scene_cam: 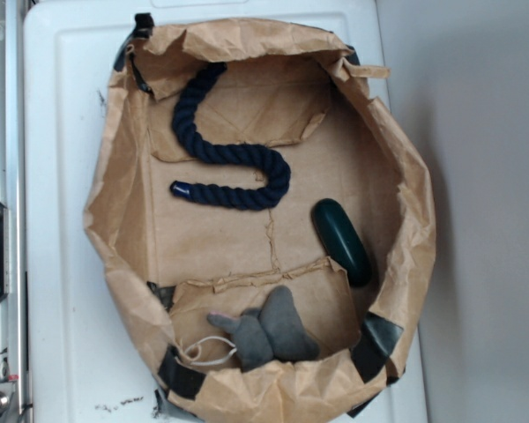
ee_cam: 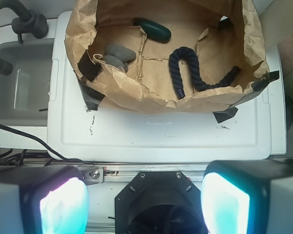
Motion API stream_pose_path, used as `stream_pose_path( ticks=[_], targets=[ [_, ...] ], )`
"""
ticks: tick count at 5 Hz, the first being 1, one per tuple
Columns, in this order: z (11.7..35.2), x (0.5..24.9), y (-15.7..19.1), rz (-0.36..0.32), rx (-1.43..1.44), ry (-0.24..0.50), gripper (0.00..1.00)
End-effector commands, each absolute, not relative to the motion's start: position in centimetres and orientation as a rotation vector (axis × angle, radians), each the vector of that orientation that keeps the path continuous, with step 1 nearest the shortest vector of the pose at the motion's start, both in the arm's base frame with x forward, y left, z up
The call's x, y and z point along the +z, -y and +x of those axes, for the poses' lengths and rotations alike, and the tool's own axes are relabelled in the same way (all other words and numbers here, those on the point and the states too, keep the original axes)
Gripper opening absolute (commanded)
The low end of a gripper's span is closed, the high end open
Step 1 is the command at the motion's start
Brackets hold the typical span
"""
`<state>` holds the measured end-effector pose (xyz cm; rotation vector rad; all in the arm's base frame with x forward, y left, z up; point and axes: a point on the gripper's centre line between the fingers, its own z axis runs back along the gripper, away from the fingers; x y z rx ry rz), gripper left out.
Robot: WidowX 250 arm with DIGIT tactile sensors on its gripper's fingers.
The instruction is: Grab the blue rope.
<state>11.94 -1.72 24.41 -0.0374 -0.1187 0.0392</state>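
blue rope [scene_cam: 232, 156] | look: thick dark navy twisted strands, one visible end bound in brighter blue | state: slack, lying free, nothing touching it | pose: flat, bent in an S-curve with a hooked lower loop | place: on the brown paper floor inside the crumpled paper-lined bin, upper-left part in the exterior view

The WidowX gripper [ee_cam: 144, 202] hangs with its jaws spread wide, nothing between them, well back from the brown paper-lined bin [ee_cam: 112, 80]. Its two fingers [ee_cam: 63, 207] frame the bottom of the wrist view, pads glowing pale cyan.
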Motion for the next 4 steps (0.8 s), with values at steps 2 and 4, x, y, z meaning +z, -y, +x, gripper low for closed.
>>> stream_pose_path(
  ticks=[2, 4],
  targets=[
    [16.9, 23.5, 1.2, -0.029, 0.055, 0.122, 1.0],
    [18.9, 20.2, -0.3, 0.002, 0.026, 0.109, 1.0]
  ],
)
